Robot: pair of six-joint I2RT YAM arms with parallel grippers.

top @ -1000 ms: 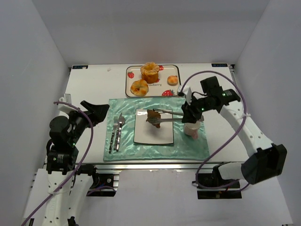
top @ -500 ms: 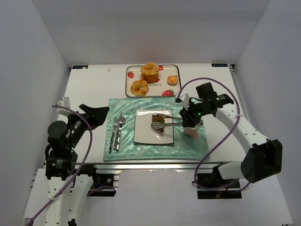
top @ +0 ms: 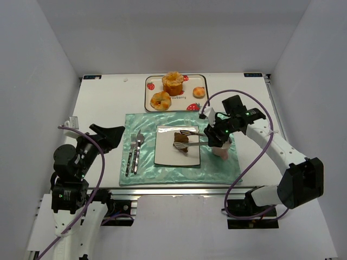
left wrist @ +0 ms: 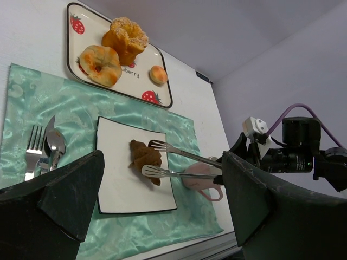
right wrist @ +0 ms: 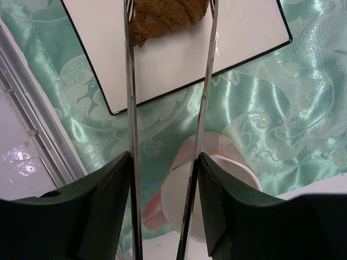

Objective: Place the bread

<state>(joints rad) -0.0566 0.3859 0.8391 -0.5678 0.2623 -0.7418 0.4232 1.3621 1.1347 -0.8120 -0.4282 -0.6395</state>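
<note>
Over the white table [top: 103,97], right gripper [top: 216,137] clamped on tongs [right wrist: 129,108], outstretched toward bread [top: 180,141].

The strawberry-patterned tray [top: 179,103] [left wrist: 135,76] carries one legible word, ending in "berry" (first letters unclear).

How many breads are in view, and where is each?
4. Three sit on the strawberry tray: a tall golden bun, a larger round bun, a small orange bun. The dark brown bread lies on the white plate, between the tongs.
</note>
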